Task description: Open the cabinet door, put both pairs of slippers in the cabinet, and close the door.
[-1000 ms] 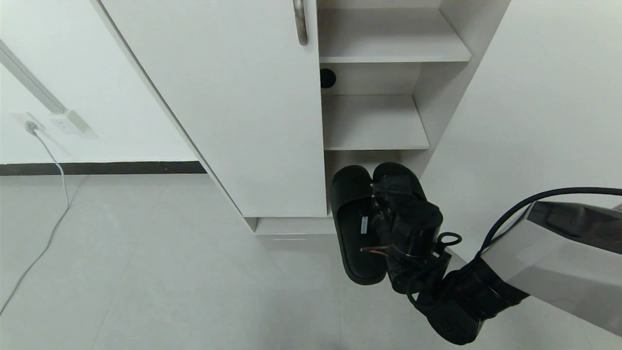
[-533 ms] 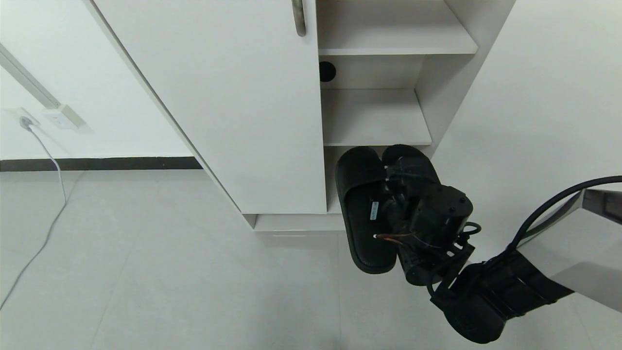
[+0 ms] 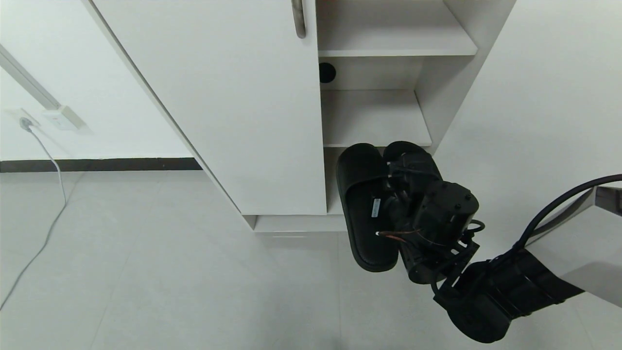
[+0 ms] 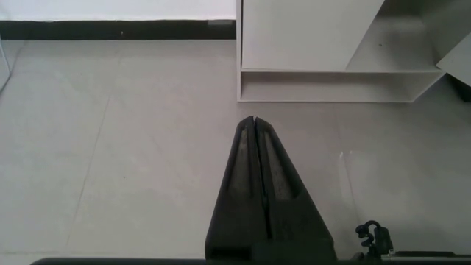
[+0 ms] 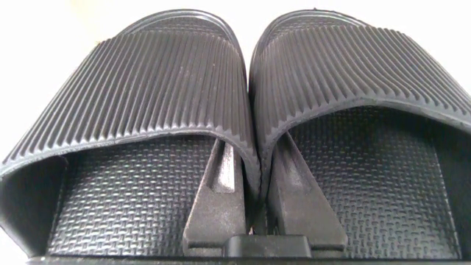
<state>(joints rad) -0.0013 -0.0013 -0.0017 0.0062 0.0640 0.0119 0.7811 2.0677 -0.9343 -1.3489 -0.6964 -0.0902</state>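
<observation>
A pair of black slippers (image 3: 364, 204) hangs side by side just in front of the white cabinet's lowest compartment (image 3: 331, 187), toes toward it. My right gripper (image 3: 394, 194) is shut on the black slippers, one finger (image 5: 221, 191) under each strap, pinching the inner edges (image 5: 254, 110) together. The cabinet's right half stands uncovered, with bare shelves (image 3: 374, 119) above. Its left door (image 3: 228, 97) with a metal handle (image 3: 300, 19) is closed. My left gripper (image 4: 255, 129) is shut on nothing, low over the floor, pointing at the cabinet base (image 4: 331, 85).
A white panel (image 3: 534, 97) stands right of the opening, close to my right arm. At the left, a wall socket (image 3: 24, 124) feeds a grey cable (image 3: 53, 170) running down across the tiled floor (image 3: 170, 282). A dark round hole (image 3: 327, 73) marks the cabinet's back wall.
My right gripper has carried the slippers up and forward, closer to the cabinet's lowest compartment. The head view has shifted a little. In the last half second almost nothing moved.
</observation>
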